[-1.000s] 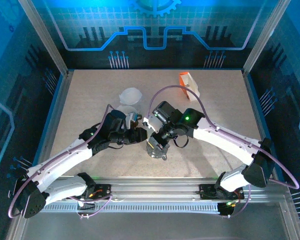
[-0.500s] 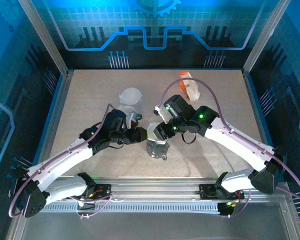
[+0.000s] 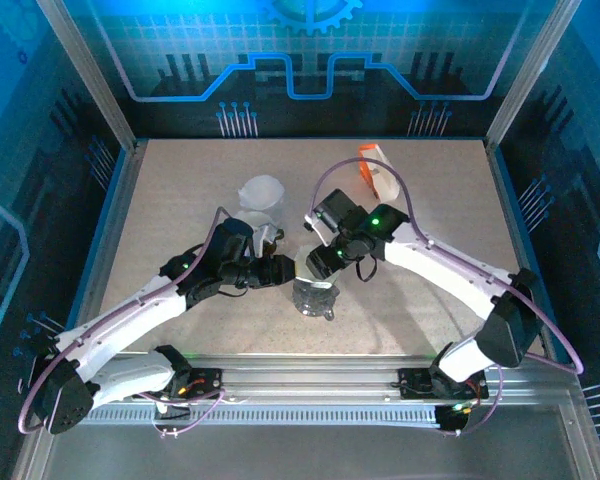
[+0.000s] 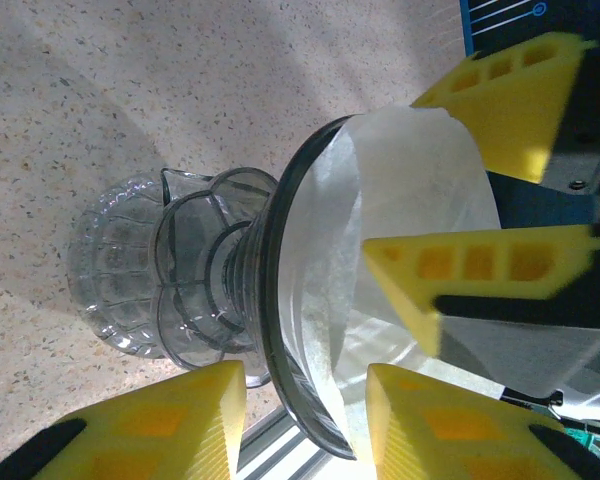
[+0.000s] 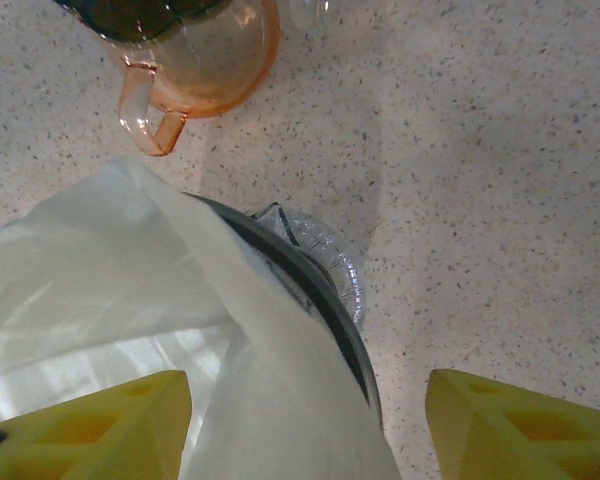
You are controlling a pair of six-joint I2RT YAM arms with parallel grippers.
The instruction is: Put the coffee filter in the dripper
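The coffee filter (image 4: 410, 200) is seen inside the glass dripper (image 4: 210, 270), near the middle of the surface (image 5: 500, 150), between the two arms. It is a white paper cone. In the left wrist view its long line is laid sideways across the picture. The narrow end is tucked in toward the dripper's foot on the left, and the wide open end sticks out past the dark rim on the right. The dripper is turned the same way, foot left and mouth right. Its rim is close to the left claw (image 4: 302, 385), which is partly open. The right claw (image 5: 308, 390) is spread wide open, with the paper and the rim between its yellow fingers (image 5: 90, 430). One of those fingers is clear of both. An orange glass cup (image 5: 210, 60) is seen close by on the surface, and what is in it cannot be told
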